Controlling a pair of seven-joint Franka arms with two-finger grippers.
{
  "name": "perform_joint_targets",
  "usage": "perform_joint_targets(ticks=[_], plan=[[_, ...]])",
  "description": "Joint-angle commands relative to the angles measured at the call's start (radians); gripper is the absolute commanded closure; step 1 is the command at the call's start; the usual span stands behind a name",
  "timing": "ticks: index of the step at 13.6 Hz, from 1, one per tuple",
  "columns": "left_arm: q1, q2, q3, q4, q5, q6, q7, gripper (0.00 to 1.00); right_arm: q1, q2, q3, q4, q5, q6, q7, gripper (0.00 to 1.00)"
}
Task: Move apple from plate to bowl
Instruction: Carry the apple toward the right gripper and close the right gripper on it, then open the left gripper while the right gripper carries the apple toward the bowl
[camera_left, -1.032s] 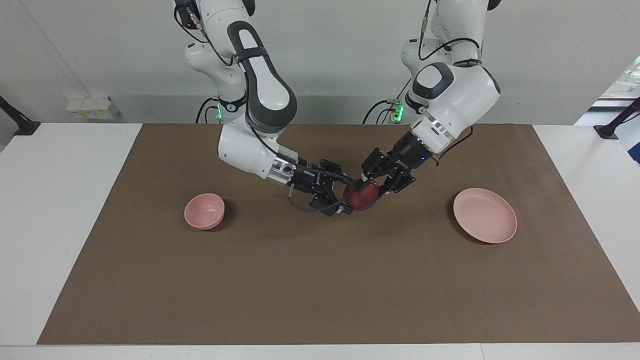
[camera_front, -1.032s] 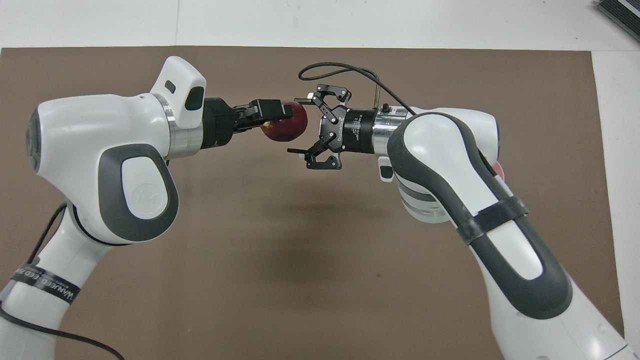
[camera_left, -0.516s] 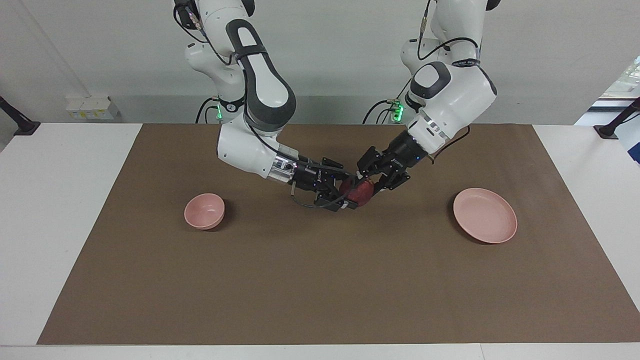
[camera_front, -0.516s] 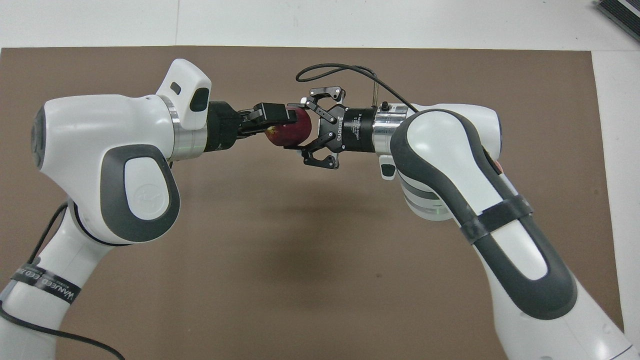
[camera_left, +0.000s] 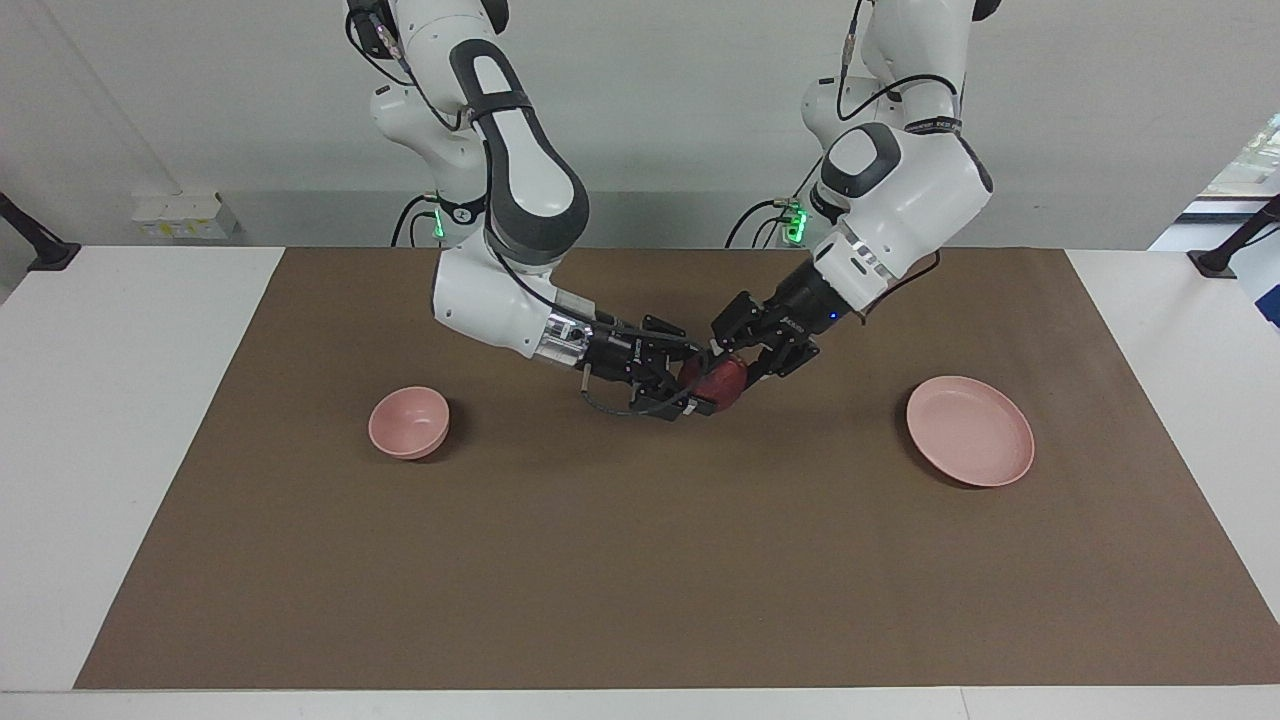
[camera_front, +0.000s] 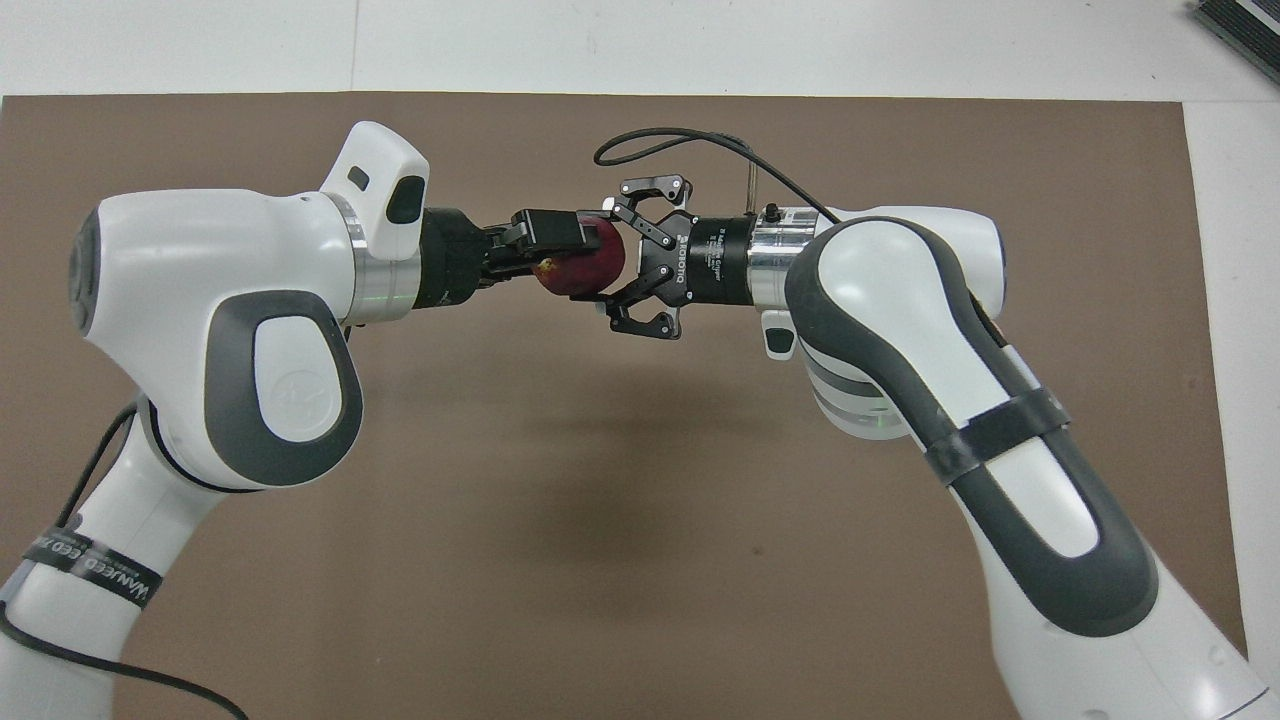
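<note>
Brown matting (camera_left: 640, 560), flat and dull, covers most of the white table (camera_left: 120, 450) before a pale grey wall. We see the two glossy white arms meet above the mat's middle. Toward the left arm's end lies the plate (camera_left: 970, 431), wide, shallow, matte pink; toward the right arm's end stands the bowl (camera_left: 408, 422), smaller, deeper, the same pink. Both are bare. Between the claws, off the mat, hangs the apple (camera_left: 722, 381), round, dark red with a yellowish fleck (camera_front: 546, 266). The left gripper (camera_left: 741, 366) is clamped on it. The right gripper (camera_left: 697, 385) has its fingers around the apple's other side; we cannot tell whether they press it. A second ago the right claw's fingers stood spread just short of the apple; since then they have come in around it, and the left wrist has shifted slightly toward the right arm's end.
</note>
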Motion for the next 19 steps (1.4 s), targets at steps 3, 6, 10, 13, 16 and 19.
perform_joint_targets(ticks=[3,6,10,13,16,19], plan=[[-0.027,-0.014,0.013,0.005,0.019,-0.039,-0.062,0.0,-0.015,0.006,0.01,0.012,-0.053,0.013,-0.041,1.0],[-0.009,-0.023,0.02,0.003,0.057,-0.043,-0.061,0.0,-0.017,0.003,0.005,0.011,-0.124,0.015,-0.046,1.0],[0.022,-0.029,0.023,-0.004,0.129,-0.103,-0.059,0.0,-0.029,0.002,0.002,0.008,-0.304,0.018,-0.192,1.0],[0.073,-0.029,0.025,0.005,0.206,-0.198,-0.059,0.0,-0.06,0.002,0.002,-0.009,-0.533,0.012,-0.315,1.0],[0.093,-0.036,0.029,0.006,0.404,-0.31,-0.058,0.0,-0.081,-0.007,0.001,-0.011,-0.79,0.009,-0.4,1.0],[0.093,-0.044,0.033,0.005,0.61,-0.341,-0.053,0.0,-0.091,-0.04,0.001,-0.009,-1.114,-0.045,-0.406,1.0]])
